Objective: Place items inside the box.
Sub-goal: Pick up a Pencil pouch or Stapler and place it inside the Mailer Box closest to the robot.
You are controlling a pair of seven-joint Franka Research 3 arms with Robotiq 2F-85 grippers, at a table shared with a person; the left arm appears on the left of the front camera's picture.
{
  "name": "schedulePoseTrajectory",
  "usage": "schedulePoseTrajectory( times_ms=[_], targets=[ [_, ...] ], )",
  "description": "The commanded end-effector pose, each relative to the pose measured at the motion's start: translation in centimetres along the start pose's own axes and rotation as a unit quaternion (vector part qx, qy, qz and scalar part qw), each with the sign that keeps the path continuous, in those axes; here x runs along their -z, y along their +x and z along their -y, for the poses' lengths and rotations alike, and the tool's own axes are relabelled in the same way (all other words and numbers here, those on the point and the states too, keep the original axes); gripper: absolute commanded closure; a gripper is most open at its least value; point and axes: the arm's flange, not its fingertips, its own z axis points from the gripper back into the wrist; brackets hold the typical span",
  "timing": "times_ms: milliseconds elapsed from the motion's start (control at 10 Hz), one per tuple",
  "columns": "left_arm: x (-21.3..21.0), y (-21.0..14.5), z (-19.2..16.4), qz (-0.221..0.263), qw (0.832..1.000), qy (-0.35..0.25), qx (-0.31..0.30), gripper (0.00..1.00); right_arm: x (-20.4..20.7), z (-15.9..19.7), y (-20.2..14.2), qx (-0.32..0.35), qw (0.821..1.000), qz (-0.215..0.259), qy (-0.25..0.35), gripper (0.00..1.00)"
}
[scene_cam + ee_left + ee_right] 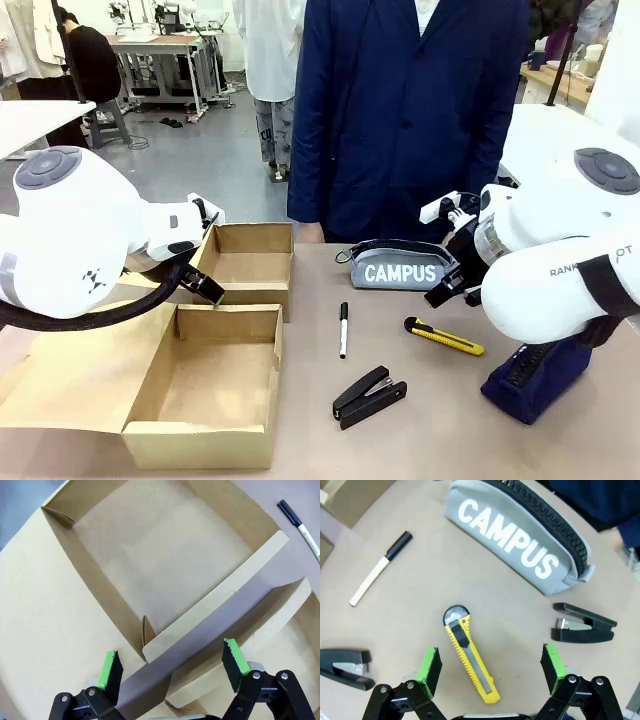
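An open cardboard box (150,445) stands at the front left, with a second open tray (250,296) behind it. My left gripper (203,286) hangs open over the wall between them; in the left wrist view it (172,667) frames that wall (215,605). On the table lie a white-and-black marker (343,330), a yellow-black utility knife (444,337), a black stapler (369,396), a grey "CAMPUS" case (400,267) and a navy case (535,375). My right gripper (491,667) is open just above the knife (470,655), holding nothing.
A person in a dark blue coat (410,110) stands at the far edge behind the grey case. The right wrist view has the marker (380,569), the grey case (520,545) and two black staplers (345,667) (582,625) around the knife. The box floor (150,545) is bare.
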Motion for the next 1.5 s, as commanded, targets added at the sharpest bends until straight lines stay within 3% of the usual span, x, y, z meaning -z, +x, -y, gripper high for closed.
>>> schedulePoseTrajectory(
  times_ms=[0, 1400],
  targets=[
    [0.00, 0.00, 0.00, 0.000, 1.000, 0.000, 0.000, 0.00, 0.00, 0.00, 0.00, 0.000, 1.000, 0.000, 0.000, 0.00],
    [0.00, 0.00, 0.00, 0.000, 1.000, 0.000, 0.000, 0.00, 0.02, -0.01, -0.01, 0.000, 1.000, 0.000, 0.000, 0.00]
  ],
)
